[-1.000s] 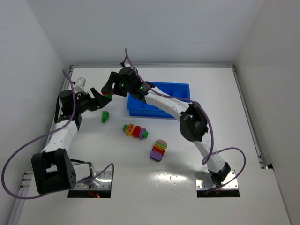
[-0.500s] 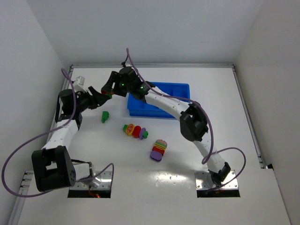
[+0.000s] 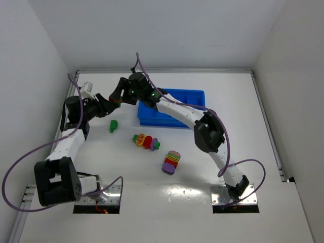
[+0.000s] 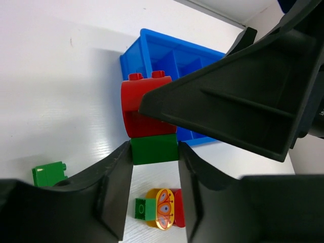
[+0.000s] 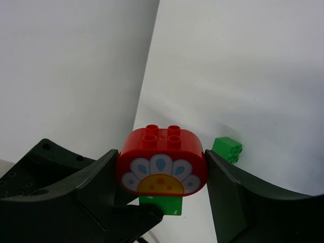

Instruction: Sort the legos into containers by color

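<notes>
Open table (image 3: 238, 126) right of the blue tray (image 3: 196, 95); brick clumps (image 3: 146, 141) mid-table.

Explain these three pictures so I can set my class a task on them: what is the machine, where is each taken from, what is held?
A left arm and a right arm, both robotic, are bolted to a white table, each ending in a two-finger gripper. One picture looks down from above; the other two come from wrist cameras, so the black shapes there are gripper fingers. The left gripper pinches a green brick; the right gripper pinches the red flower brick stuck on top of it. On the table lie a loose green brick, a mixed-colour clump, a striped stack and a blue tray with compartments.
</notes>
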You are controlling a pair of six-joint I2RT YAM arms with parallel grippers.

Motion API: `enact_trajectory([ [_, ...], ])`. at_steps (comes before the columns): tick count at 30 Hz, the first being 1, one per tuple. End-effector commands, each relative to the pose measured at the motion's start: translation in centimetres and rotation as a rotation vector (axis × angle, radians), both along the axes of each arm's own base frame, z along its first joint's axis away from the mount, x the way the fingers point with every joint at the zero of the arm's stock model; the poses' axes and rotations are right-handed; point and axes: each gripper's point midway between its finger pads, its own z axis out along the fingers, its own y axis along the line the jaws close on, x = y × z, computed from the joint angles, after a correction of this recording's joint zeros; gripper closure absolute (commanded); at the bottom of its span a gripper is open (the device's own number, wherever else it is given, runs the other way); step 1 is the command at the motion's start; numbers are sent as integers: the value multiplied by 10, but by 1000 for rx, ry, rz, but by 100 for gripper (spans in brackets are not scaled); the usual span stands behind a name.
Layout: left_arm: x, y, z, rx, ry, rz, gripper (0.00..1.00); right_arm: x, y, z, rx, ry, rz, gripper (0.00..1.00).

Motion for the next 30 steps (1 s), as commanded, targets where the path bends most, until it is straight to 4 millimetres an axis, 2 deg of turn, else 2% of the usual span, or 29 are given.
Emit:
enact_trajectory([
  [1,4,-2,5,27,-45,-10,58,-5,13,18,61,-20,25,100],
  [5,3,-1,3,33,-40,-12,70,-4,12,18,59,-23,16,100],
  [6,3,-4,3,42,-45,-24,70,-3,13,12,52,-17,15,100],
  [9,-3,-9,-1,49,-26,-40,76,2,10,11,44,-26,-13,100],
  [11,-8,-13,-1,55,-24,-52,77,11,7,17,40,-58,-24,100],
  [12,-12,-14,-4,54,-18,-52,77,19,2,10,30,-55,-43,100],
  [14,-21,-18,-9,60,-9,-66,77,31,-3,24,33,-108,-68,100],
  [15,-23,-19,-9,60,-10,-66,77,36,-7,18,26,-102,-77,100],
  [19,-34,-19,-21,58,21,-58,77,52,-18,26,10,-144,-113,100],
  [21,-39,-23,-18,66,17,-72,77,62,-27,25,-6,-159,-145,100],
  [22,-42,-24,-23,68,23,-83,77,67,-33,32,-6,-175,-152,100],
  [24,-45,-24,-24,74,32,-86,77,77,-49,29,-43,-196,-171,100],
  [25,-45,-24,-24,74,32,-87,77,86,-66,40,-49,-215,-199,100],
  [26,-45,-24,-20,76,25,-86,77,84,-69,44,-58,-226,-194,100],
  [27,-45,-24,-20,76,25,-86,77,94,-92,37,-105,-232,-211,100],
  [28,-45,-24,-20,83,20,-89,77,98,-105,41,-122,-247,-221,100],
  [29,-45,-27,-20,83,20,-98,77,98,-121,66,-117,-284,-236,100],
  [30,-46,-27,-20,83,20,-98,77,107,-149,57,-175,-292,-254,100],
])
